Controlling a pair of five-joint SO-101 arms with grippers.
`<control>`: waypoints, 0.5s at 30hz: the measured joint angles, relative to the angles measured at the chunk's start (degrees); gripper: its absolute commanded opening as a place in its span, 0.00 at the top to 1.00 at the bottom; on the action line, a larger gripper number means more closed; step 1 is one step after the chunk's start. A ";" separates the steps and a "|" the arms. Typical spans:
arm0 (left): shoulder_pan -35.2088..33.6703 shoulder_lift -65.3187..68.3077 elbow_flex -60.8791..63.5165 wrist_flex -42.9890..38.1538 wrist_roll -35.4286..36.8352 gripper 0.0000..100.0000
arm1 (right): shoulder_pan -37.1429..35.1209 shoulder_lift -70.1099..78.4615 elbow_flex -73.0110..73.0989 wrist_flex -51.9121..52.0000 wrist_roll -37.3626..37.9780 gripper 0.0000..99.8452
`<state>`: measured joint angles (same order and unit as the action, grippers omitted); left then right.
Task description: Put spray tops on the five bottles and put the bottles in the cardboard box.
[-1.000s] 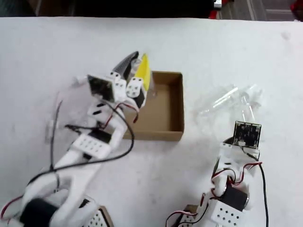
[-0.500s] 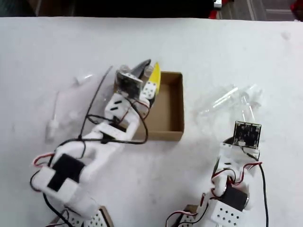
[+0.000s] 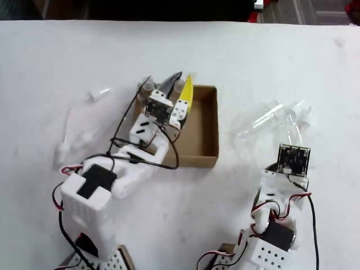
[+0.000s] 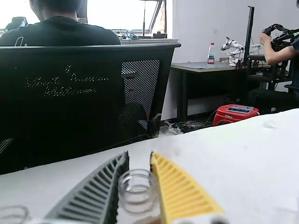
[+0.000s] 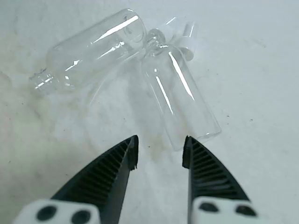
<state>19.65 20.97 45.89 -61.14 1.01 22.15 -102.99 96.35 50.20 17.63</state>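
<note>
At the far-left corner of the shallow brown cardboard box: left gripper, clamped on a small clear plastic bottle.
Held bottle: upright, open round mouth up, pressed between the grey ribbed finger and the yellow ribbed finger.
Just left of the grey finger: another clear round-mouthed piece, kind not possible to tell.
Cardboard box: open-topped, on the white tabletop near the middle, its near-left corner under the left arm.
Left arm: white, stretched from the near-left edge toward the box, black and red cables looped beside it.
Left of the box: white spray tops with thin tubes, lying flat on the table, one far and one nearer, both apart from the box.
Right of the box: loose cluster of clear plastic bottles, all lying on their sides.
Cluster up close: one bottle with an open threaded neck, one with a white top at its neck, the open one's base by the other's neck.
Right gripper: black ribbed fingers spread apart over bare table, just short of the base of the white-topped bottle, not touching it.
Right arm: at the near-right edge, black camera board on the wrist, near side of the cluster.
</note>
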 measured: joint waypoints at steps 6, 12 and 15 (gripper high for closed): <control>-0.44 0.26 -0.35 0.00 -0.18 0.98 | 0.00 0.00 0.00 0.00 0.00 0.86; -2.02 0.79 -1.58 0.00 -0.18 0.98 | 0.00 0.00 0.00 0.00 0.00 0.86; -1.76 0.79 -1.58 0.00 -0.18 0.98 | 0.00 0.00 0.00 0.00 0.00 0.86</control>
<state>17.89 21.76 44.31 -61.14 0.84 22.15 -102.99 96.35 50.20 17.63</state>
